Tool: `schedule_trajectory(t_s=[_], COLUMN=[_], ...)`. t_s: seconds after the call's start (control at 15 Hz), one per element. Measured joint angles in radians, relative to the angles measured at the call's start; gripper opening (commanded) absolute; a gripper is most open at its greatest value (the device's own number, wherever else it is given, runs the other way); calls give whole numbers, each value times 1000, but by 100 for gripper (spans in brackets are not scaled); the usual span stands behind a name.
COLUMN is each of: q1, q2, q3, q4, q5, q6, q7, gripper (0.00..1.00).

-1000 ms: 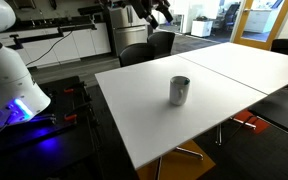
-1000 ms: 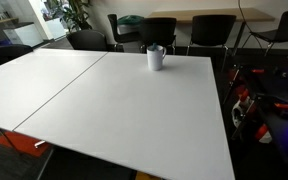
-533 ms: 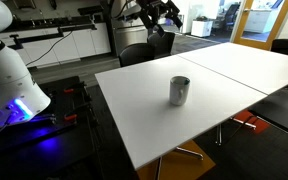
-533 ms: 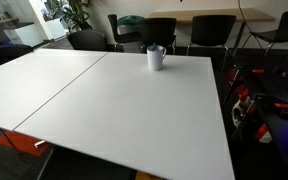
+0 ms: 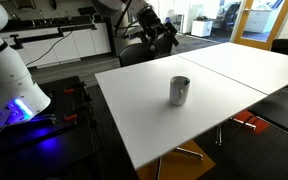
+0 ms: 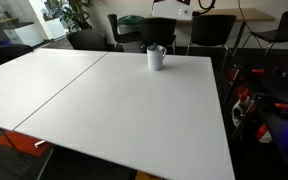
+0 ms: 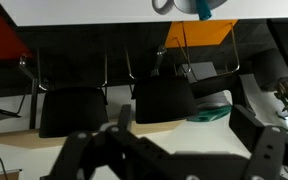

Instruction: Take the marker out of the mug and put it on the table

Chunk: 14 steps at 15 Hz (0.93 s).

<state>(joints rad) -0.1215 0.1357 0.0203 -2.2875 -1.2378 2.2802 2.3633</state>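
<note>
The white mug (image 5: 179,90) stands upright on the white table (image 5: 154,115), near its middle in one exterior view and near the far edge in the other exterior view (image 6: 156,58). The teal marker sticks out of the mug. My gripper (image 5: 165,32) hangs in the air beyond the table's far edge, well apart from the mug. In the upside-down wrist view its two fingers (image 7: 184,135) are spread wide with nothing between them, and part of the mug (image 7: 163,5) shows at the top edge.
A second white table (image 5: 249,55) adjoins beyond a seam. Black chairs (image 6: 159,32) line the far side of the table. The white robot base (image 5: 4,70) with a blue light stands beside the table. An orange patch of carpet (image 5: 246,120) is under the adjoining table.
The arm has come down and a little toward the table; the gripper sits lower in the exterior view than a second ago. The mug has not moved.
</note>
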Motion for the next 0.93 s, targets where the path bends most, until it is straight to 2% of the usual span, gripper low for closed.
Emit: schedule_trajectory(t_s=[0.6, 0.93], q1=[16, 16], q2=[111, 178], q3=[-31, -44], q4=[51, 95], q5=[0, -19], q6=[4, 59], q7=[2, -25], gripper=[100, 100])
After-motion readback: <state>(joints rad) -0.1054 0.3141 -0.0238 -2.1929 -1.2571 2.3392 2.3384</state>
